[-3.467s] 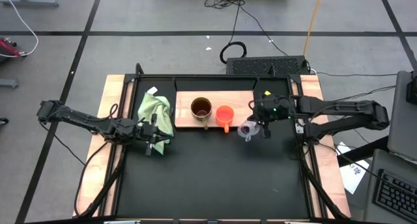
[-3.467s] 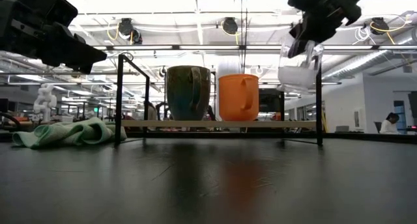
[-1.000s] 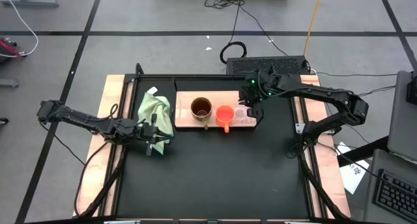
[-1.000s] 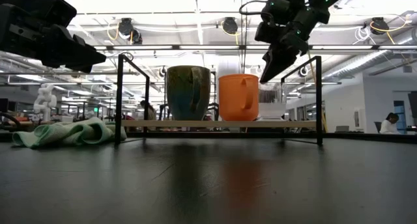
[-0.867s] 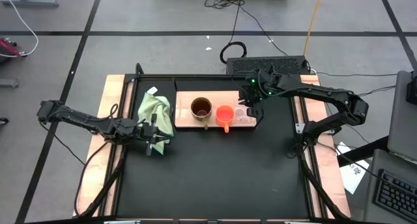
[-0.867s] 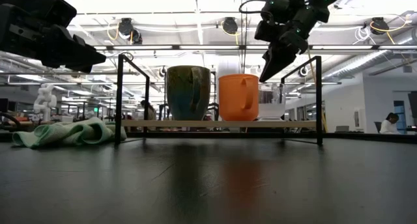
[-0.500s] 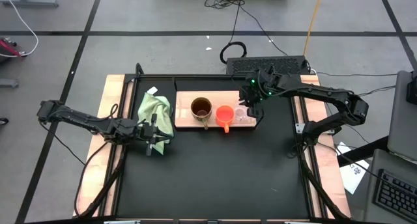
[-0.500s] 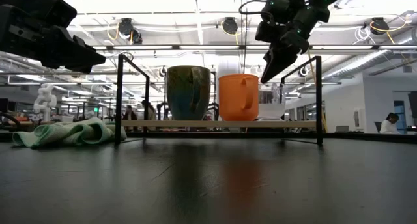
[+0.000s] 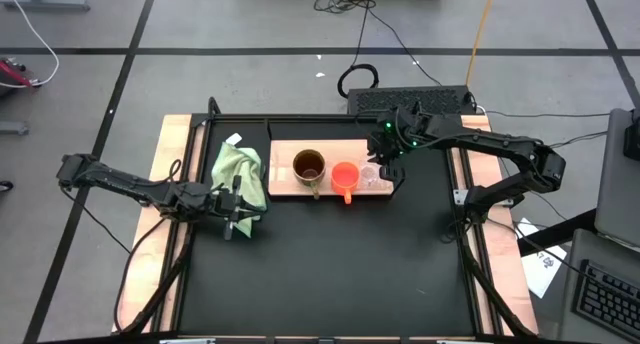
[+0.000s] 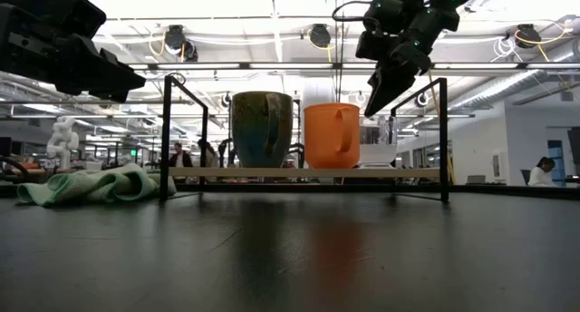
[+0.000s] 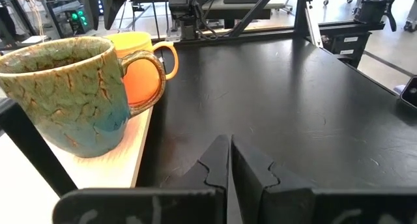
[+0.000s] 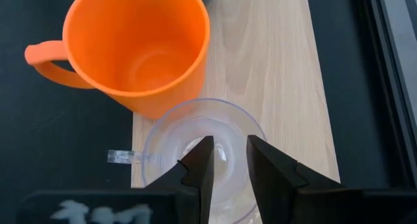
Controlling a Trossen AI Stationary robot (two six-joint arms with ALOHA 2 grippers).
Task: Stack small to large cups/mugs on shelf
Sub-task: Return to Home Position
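Right gripper, parted, hangs above clear cup in wrist view.

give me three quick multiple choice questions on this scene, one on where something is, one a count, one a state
1. Where does the clear cup stand?
A) on the floor
B) on the wooden board, next to the orange cup
C) on a chair

2. How many cups and mugs are on the wooden board?
A) one
B) two
C) three

3. How are the fingers of the left gripper?
A) spread wide
B) pressed together, holding nothing
C) clamped on a spoon

Answers:
1 B: the high view shows it on the board, on the orange cup's side away from the brown mug. The right gripper is just above it, fingers apart.
2 C: the brown mug, orange cup and clear cup stand in a row.
3 B: the left wrist view shows the fingers meeting with nothing between them.
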